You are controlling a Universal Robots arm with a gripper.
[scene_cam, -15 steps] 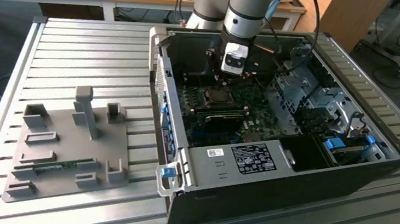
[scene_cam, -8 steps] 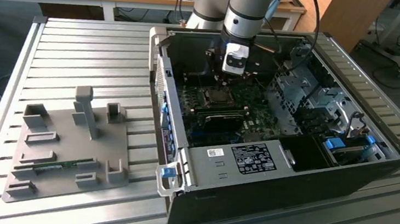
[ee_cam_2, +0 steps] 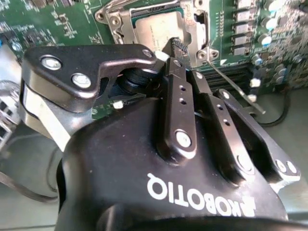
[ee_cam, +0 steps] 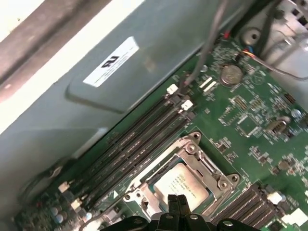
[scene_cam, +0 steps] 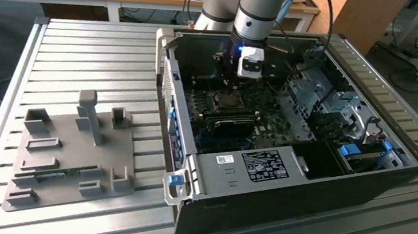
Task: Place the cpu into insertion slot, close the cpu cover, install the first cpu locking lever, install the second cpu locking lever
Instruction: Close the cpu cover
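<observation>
Jaws pressed tight together, the gripper [ee_cam: 177,203] hangs just above the cpu [ee_cam: 185,185], which lies under the lowered cpu cover [ee_cam: 204,161].

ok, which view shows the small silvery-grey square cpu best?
First wrist view: the cpu lies nearly whole, face up. In the second wrist view the black fingers cover its edge; in the exterior view its insertion slot is a tiny square below the arm.

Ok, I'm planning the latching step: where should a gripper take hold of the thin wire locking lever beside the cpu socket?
Probably near the free, bent end of the locking lever, away from its pivot by the cpu cover. It is a thin rod slanting out from the cover, so come from above, fingers closing across it.
</observation>
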